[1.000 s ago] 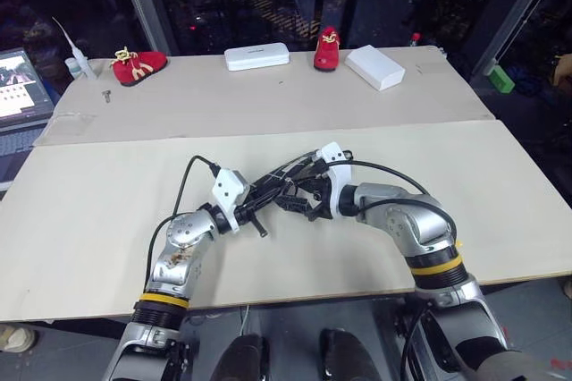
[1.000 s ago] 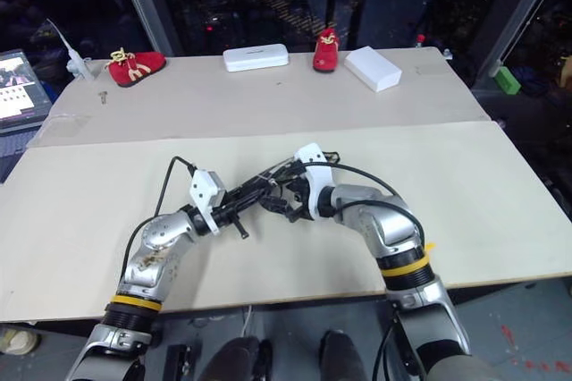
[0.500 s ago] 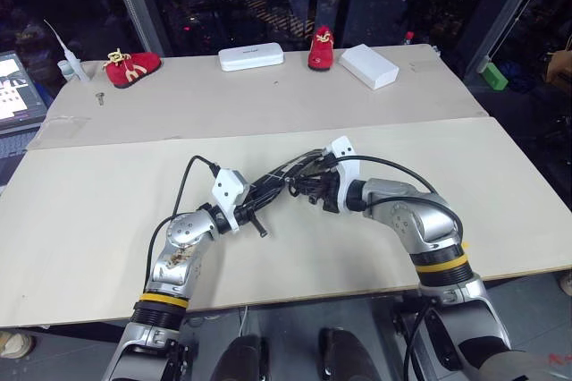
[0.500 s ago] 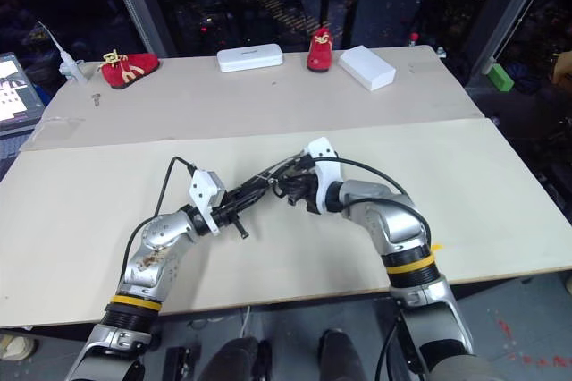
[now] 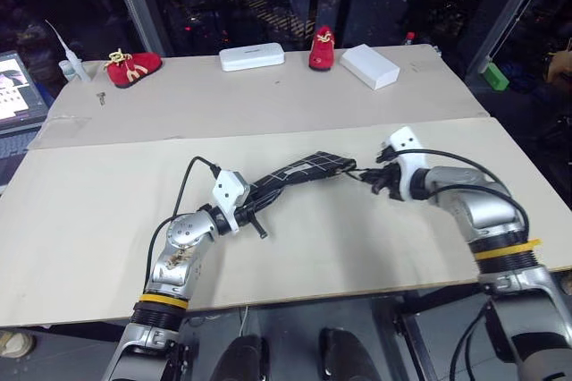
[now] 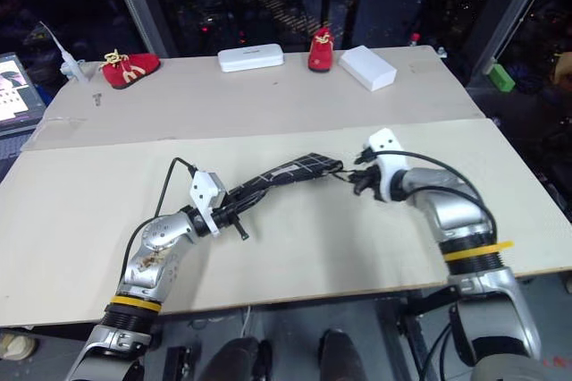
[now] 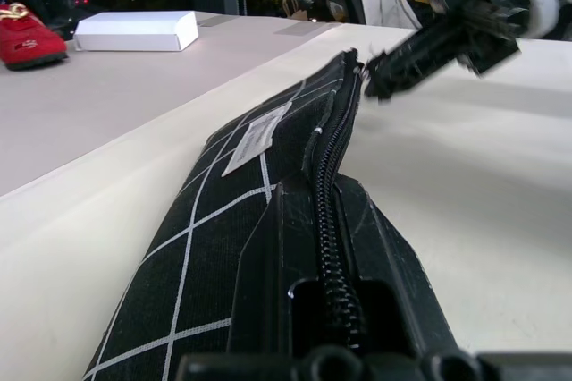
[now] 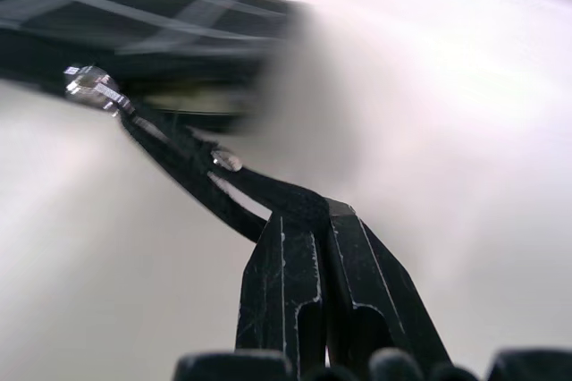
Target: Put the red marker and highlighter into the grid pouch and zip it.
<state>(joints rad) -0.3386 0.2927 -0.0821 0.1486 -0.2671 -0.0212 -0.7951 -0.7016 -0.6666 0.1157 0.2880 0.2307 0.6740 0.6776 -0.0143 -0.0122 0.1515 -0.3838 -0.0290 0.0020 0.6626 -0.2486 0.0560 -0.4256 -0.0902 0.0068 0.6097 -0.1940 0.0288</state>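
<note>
the grid pouch (image 5: 304, 169) hangs stretched above the table (image 5: 107, 211) between both arms; left gripper (image 7: 335, 327) clamped on one end; right gripper (image 8: 308, 247) pinched shut on the pull loop (image 8: 192, 166); looks soft, floppy, light, so hold both ends

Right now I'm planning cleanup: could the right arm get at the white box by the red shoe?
Probably not yet: the right pincer is shut on the pull loop of the grid pouch; the white box lies far across the table.
</note>
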